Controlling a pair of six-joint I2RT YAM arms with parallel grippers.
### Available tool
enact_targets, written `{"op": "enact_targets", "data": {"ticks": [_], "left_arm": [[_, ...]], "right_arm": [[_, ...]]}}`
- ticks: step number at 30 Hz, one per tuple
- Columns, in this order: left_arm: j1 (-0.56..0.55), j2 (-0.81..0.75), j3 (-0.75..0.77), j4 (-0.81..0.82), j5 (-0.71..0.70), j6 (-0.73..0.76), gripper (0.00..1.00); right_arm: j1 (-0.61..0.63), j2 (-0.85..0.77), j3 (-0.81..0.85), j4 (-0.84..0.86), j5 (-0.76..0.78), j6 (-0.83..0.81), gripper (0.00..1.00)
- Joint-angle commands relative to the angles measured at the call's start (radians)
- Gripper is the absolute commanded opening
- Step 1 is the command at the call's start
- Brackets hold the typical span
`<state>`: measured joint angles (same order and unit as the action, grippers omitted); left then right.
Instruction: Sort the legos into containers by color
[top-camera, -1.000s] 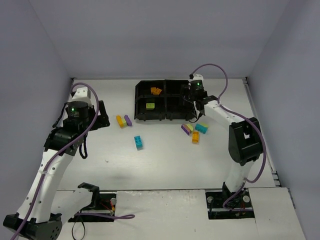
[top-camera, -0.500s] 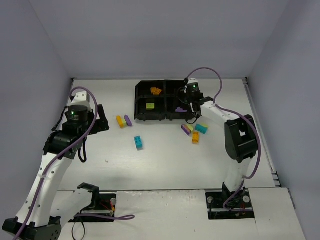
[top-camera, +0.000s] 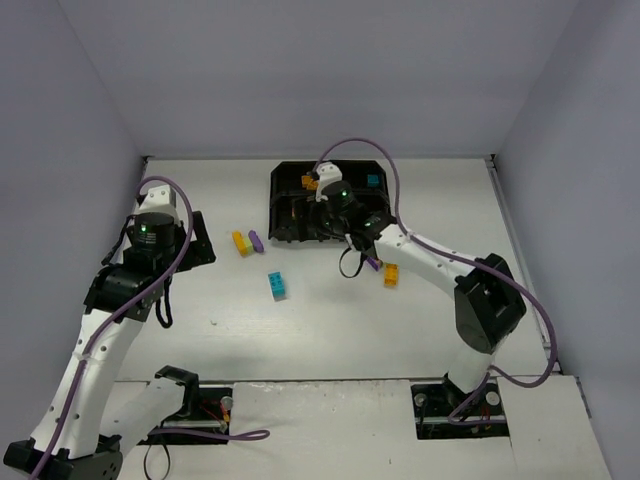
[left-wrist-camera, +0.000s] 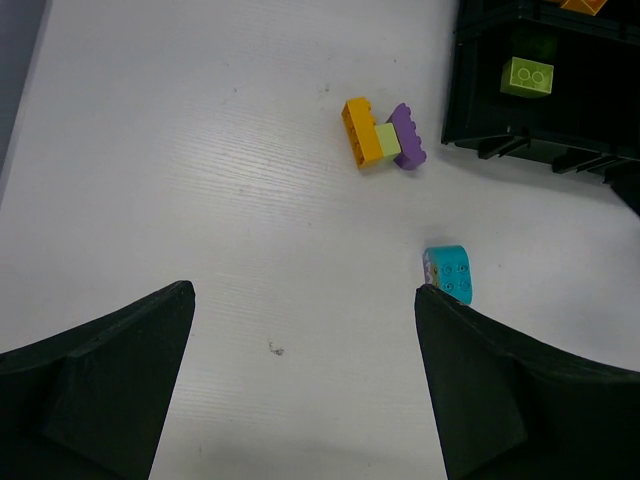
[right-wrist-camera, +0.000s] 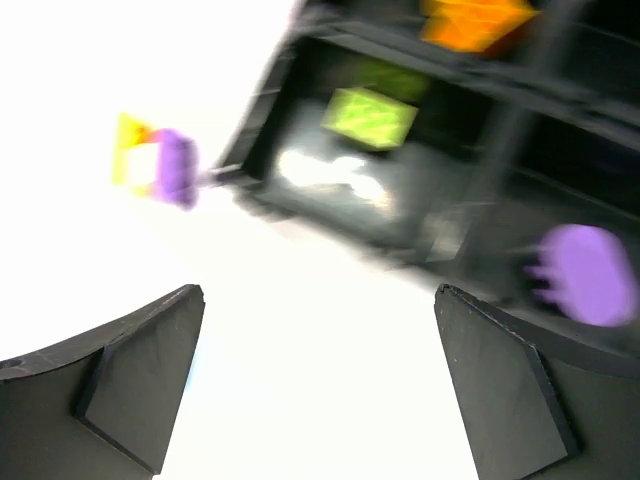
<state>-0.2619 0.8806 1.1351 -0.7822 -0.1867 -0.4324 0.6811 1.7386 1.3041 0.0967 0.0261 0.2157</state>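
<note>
Sorted: green brick (left-wrist-camera: 527, 76), orange brick (right-wrist-camera: 475, 20), purple brick (right-wrist-camera: 585, 272) in separate tray (left-wrist-camera: 480, 110) compartments
Loose on surface (left-wrist-camera: 200, 150): orange-green-purple cluster (left-wrist-camera: 383, 137), teal brick (left-wrist-camera: 450, 273), both near tray
My left end effector (left-wrist-camera: 305, 295): spread wide, holding nothing
My right end effector (right-wrist-camera: 320, 290): spread wide, empty, above tray

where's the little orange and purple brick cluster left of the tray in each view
Top external: the orange and purple brick cluster lies on the table, just left of the black tray.
Left wrist: upper centre, left of the tray.
Right wrist: blurred, upper left, left of the tray.
Shared landmark: the tray's near-left corner.
</note>
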Motion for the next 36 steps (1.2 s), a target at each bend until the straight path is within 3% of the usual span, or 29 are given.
{"op": "enact_targets", "data": {"ticks": [1, 4, 12, 18, 21, 24, 25, 27, 32, 36], "left_arm": [[-0.003, -0.005, 0.031, 0.001, -0.043, -0.020, 0.85], [-0.003, 0.000, 0.025, 0.001, -0.043, -0.025, 0.85], [-0.003, -0.002, 0.028, -0.011, -0.046, -0.022, 0.85], [-0.002, -0.011, 0.018, -0.022, -0.040, -0.035, 0.85], [-0.002, -0.014, 0.012, -0.025, -0.034, -0.037, 0.85], [-0.002, -0.015, 0.009, -0.026, -0.036, -0.037, 0.85], [-0.002, -0.015, 0.009, -0.026, -0.036, -0.039, 0.85], [-0.002, -0.017, 0.008, -0.025, -0.036, -0.039, 0.85], [-0.002, -0.017, 0.008, -0.017, -0.037, -0.040, 0.85], [-0.002, -0.006, 0.008, -0.006, -0.027, -0.042, 0.85]], "right_arm": [[0.084, -0.033, -0.006, 0.041, 0.000, 0.016, 0.97], [0.175, 0.047, 0.017, 0.041, -0.020, 0.059, 0.97], [0.253, 0.180, 0.066, 0.019, -0.068, 0.132, 0.95], [0.282, 0.260, 0.080, 0.000, -0.072, 0.159, 0.87], [0.284, 0.279, 0.086, 0.003, -0.068, 0.143, 0.75], [0.284, 0.280, 0.096, 0.011, -0.040, 0.117, 0.40], [0.284, 0.276, 0.106, 0.009, -0.034, 0.108, 0.17], [0.281, 0.262, 0.112, 0.008, -0.029, 0.093, 0.00], [0.247, 0.168, 0.136, 0.005, 0.034, 0.013, 0.00], [0.119, 0.104, 0.185, 0.000, 0.052, -0.022, 0.00]]}}
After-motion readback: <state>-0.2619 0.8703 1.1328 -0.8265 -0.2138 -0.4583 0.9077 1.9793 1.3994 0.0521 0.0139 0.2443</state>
